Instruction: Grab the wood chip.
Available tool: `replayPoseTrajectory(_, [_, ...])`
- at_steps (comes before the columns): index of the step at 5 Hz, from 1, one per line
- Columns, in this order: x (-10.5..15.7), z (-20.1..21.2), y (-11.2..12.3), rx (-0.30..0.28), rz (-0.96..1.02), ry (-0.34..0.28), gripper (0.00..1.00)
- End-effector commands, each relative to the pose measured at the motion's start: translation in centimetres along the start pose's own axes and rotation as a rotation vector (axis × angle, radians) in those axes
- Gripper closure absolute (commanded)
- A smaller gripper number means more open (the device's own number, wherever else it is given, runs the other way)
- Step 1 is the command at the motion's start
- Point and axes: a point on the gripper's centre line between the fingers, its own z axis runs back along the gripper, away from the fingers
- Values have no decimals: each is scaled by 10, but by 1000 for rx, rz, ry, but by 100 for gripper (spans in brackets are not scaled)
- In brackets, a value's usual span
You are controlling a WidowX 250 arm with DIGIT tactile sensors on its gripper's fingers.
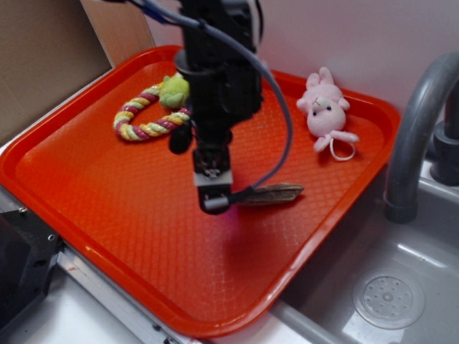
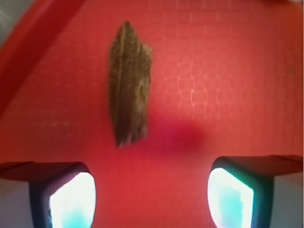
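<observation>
Wood chip (image 2: 129,85) lies flat on the orange tray (image 1: 86,179), off-centre beyond the spread, empty end effector (image 2: 152,197), so closing could miss or push it aside.

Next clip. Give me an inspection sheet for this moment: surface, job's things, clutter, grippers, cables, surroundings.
Surface: orange tray, textured, beside a sink.
Job's things: wood chip flat on the tray, ungrasped.
Clutter: rope toy at the back; pink bunny near the far rim.
Grippers: gripper open, above the tray, chip ahead of the fingers and off centre.
Cables: grey cable loops down the arm.
Surroundings: sink, faucet, cardboard.
</observation>
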Motion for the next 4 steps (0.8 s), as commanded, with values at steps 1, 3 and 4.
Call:
replayPoseTrajectory(1, [15, -19, -16, 3, -92, 32, 0])
replayPoseTrajectory(3, [19, -30, -29, 6, -124, 51, 0])
replayPoseTrajectory(4, [18, -33, -31, 15, -114, 47, 28])
